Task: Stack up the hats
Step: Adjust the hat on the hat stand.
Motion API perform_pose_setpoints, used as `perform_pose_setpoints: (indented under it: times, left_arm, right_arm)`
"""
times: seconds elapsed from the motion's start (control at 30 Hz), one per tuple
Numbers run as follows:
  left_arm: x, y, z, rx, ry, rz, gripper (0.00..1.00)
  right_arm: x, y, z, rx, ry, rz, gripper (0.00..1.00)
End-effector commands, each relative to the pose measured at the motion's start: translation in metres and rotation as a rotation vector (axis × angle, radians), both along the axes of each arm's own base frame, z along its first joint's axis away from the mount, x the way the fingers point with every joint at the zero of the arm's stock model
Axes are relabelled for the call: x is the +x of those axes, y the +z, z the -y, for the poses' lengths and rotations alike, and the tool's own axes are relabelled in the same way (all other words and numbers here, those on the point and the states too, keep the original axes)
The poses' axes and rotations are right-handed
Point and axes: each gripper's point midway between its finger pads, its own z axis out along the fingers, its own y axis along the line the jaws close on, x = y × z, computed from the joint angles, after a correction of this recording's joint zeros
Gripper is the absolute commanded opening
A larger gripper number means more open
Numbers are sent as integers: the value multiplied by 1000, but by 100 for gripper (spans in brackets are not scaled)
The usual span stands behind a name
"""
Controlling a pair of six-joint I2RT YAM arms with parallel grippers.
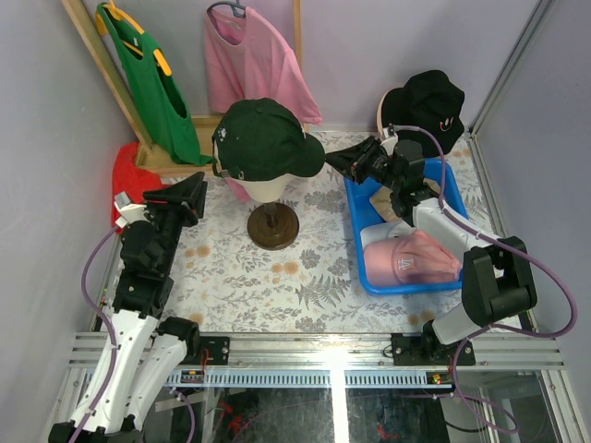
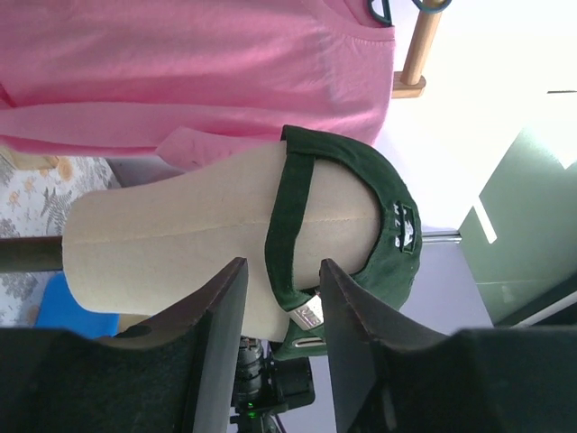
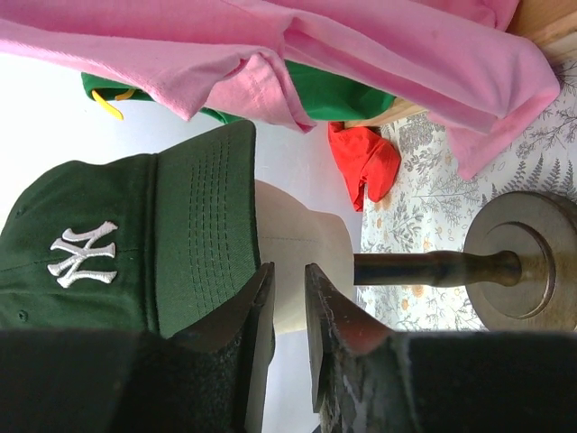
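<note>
Your table (image 1: 231,277) is covered with a fern-print cloth. Near its centre stands a round brown stand base (image 1: 273,228). At three o'clock from that base a blue tray (image 1: 355,235) rests on the cloth. At ten o'clock a red cloth (image 1: 129,175) lies at the table's edge.

- Reads as a robot lab cell, dressed up like a corner of a clothes shop.
- Closed in by plain lilac walls (image 1: 46,138), with an aluminium rail (image 1: 305,346) at 6 o'clock.
- Fitted with a left arm (image 1: 138,268) and a right arm (image 1: 489,277) bolted at that rail.
- Covered across the desk (image 1: 231,277) in a floral print.
- Hung at 11 to 12 o'clock, on a wooden rack (image 1: 90,51), with a green tank top (image 1: 152,101) and a pink T-shirt (image 1: 254,69).
- Centred on a cream mannequin head (image 1: 261,189) wearing a dark green cap (image 1: 263,138); blue bin (image 1: 406,288) at 3 o'clock.
</note>
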Motion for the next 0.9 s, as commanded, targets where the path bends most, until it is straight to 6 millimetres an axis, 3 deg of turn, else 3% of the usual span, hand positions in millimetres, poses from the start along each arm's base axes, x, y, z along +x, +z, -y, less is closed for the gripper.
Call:
perform_pose_setpoints:
  times: [0.0, 0.13, 0.4, 0.73, 0.87]
  left_arm:
    - [2, 25, -8, 36, 50, 85, 39]
    - [10, 35, -1, 80, 24, 122, 46]
    - [24, 50, 7, 99, -1, 189, 49]
    - [35, 59, 14, 120, -34, 231, 50]
    - [40, 55, 19, 136, -62, 220, 48]
  right_arm:
    - [4, 47, 5, 49, -13, 118, 28]
    - [5, 54, 5, 59, -6, 135, 29]
    - [7, 67, 1, 83, 18, 157, 30]
    - [7, 67, -2, 87, 40, 156, 31]
    - [9, 71, -4, 94, 48, 164, 31]
